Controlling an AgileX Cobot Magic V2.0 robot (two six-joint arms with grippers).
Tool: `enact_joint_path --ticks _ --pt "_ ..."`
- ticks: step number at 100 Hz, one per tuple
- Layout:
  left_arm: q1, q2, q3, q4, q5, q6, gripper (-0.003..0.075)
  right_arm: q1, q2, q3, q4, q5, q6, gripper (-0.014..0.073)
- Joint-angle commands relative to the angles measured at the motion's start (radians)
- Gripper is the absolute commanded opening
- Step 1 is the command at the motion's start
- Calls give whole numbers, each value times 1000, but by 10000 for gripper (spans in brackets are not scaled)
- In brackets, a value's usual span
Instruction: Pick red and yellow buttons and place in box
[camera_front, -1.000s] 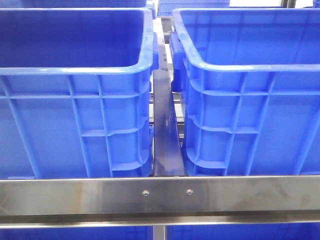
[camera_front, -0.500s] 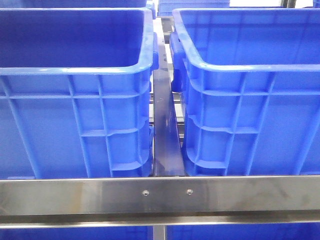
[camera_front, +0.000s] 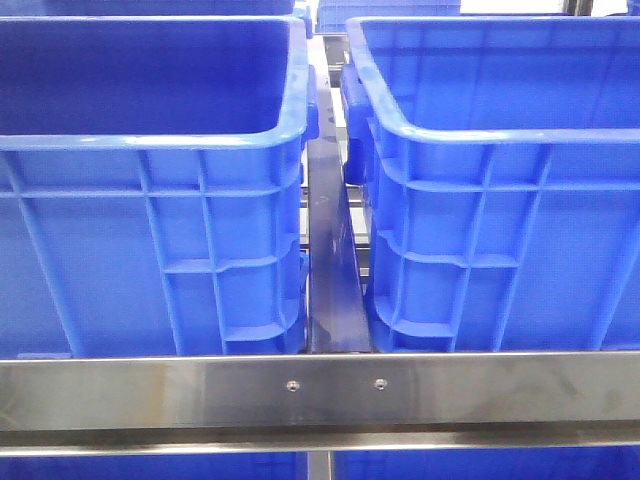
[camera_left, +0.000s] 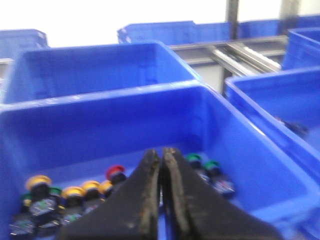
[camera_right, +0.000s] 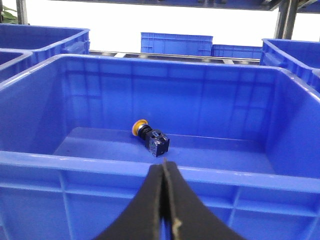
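Buttons fill the near corner of the left crate in the left wrist view: several yellow-capped buttons in a row, one red button just beside them, and two green-capped buttons on the other side of the gripper tips. The picture is soft, so their black bodies blur together and I cannot count them surely. The left gripper hangs above this crate with its two dark fingers pressed together, nothing between them.

The right gripper is likewise closed tip to tip and holds nothing; it sits just outside the near wall of the right crate. On that crate's floor, towards the far wall, lies a single yellow button on its side, its black base turned towards the camera.

From the front, a steel rail runs across the foreground. Behind it the two blue crates stand side by side, apart, with a dark metal strut running back through the gap between them. Neither arm shows in this view. More blue bins stand farther back.
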Motion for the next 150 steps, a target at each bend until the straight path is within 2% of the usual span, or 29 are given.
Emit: enact_joint_path --ticks 1,7,22,46,66,93,150 --pt "1 6 7 64 -132 -6 -19 -6 -23 -1 2 -88 0 -67" --pt "1 -9 34 174 -146 -47 -19 -6 -23 -1 2 -88 0 -67" --pt "1 -56 111 431 -232 -349 -19 -6 -23 -1 2 -88 0 -67" --pt "1 -148 273 635 -372 -506 -19 -6 -23 -1 2 -88 0 -67" --pt "1 -231 406 661 -414 -528 -19 -6 -23 -1 2 -88 0 -67" --pt "1 -272 568 661 -571 -551 -19 -6 -23 -1 2 -88 0 -67" --pt "1 -272 570 661 -555 -554 -19 -6 -23 -1 2 -88 0 -67"
